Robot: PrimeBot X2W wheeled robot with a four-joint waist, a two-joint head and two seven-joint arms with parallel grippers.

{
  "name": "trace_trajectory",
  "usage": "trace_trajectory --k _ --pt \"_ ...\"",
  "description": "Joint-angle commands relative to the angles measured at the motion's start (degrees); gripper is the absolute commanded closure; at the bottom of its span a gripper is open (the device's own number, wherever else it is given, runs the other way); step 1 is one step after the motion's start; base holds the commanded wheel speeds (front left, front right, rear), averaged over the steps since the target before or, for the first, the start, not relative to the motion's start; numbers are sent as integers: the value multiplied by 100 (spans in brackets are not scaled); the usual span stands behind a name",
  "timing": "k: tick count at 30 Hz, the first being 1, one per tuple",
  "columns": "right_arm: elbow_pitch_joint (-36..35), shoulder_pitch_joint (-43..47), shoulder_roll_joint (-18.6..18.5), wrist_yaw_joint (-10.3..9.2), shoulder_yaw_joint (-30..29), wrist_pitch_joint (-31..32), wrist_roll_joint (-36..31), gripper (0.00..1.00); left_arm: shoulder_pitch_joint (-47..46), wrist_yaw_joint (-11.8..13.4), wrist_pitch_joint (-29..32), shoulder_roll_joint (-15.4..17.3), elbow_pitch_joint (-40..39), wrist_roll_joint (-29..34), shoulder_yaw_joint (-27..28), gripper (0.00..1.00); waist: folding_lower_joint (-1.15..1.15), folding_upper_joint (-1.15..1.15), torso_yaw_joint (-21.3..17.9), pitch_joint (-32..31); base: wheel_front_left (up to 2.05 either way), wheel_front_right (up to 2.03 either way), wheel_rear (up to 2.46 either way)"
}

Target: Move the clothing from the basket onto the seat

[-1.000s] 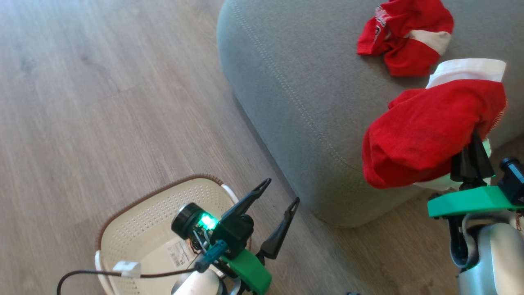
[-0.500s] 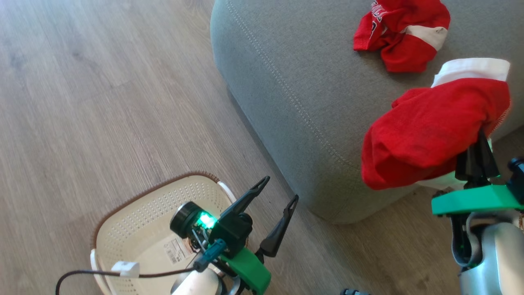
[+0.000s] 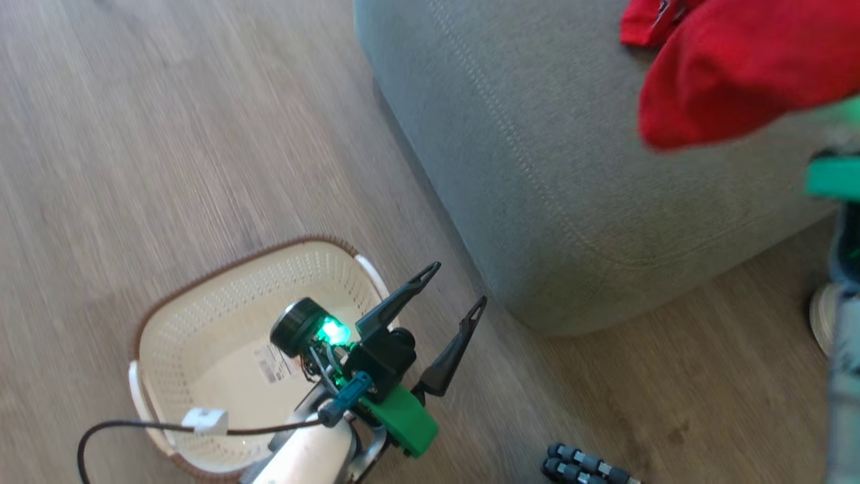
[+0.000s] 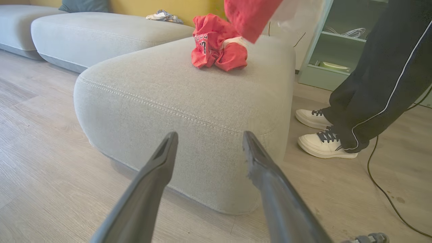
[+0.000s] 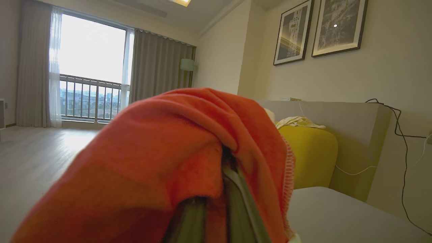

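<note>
Carrying the held garment high over the seat, the right pincer has its fingers pressed together on a fold of the red cloth. The fabric drapes over them and hides their tips in the right wrist view. That height looks chosen so the hanging cloth clears the seat's rounded edge rather than dragging across it.

The lettered garment lies crumpled on top of the seat, well in from the stitched edge. The held one hangs just above it and slightly to one side, which suggests both pieces are meant to land together.

The left pincer is spread wide and empty. It sits low off the seat's near corner, its fingers pointing at the seat's side. This reads as a parked pose that leaves the space over the seat free for the other arm.

The basket stands on the floor near that same corner, apart from the seat. Nothing red is inside it, only its label sticker.

My judgement is that only the release remains. The cloth should be let go over the middle of the seat, because soft fabric dropped near the curved edge could slide off. A person's shoe rests on the floor beside the seat's far side.
</note>
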Motion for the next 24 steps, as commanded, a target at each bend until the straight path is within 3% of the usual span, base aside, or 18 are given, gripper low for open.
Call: trace_trajectory --k 1,16,24 --pt "-176 -444 -250 -1 6 -36 10 100 -275 -65 -29 32 -164 77 161 0 0 0 105 316 0 0 0" --pt "1002 -2674 -1465 -1 -580 -36 -164 100 -853 -174 -29 130 -256 230 7 0 0 0 744 1411 0 0 0" --pt "1730 -3181 -1728 -1 -1036 -36 -410 100 -1025 -172 -29 161 -284 265 -41 0 0 0 1051 1735 0 0 0"
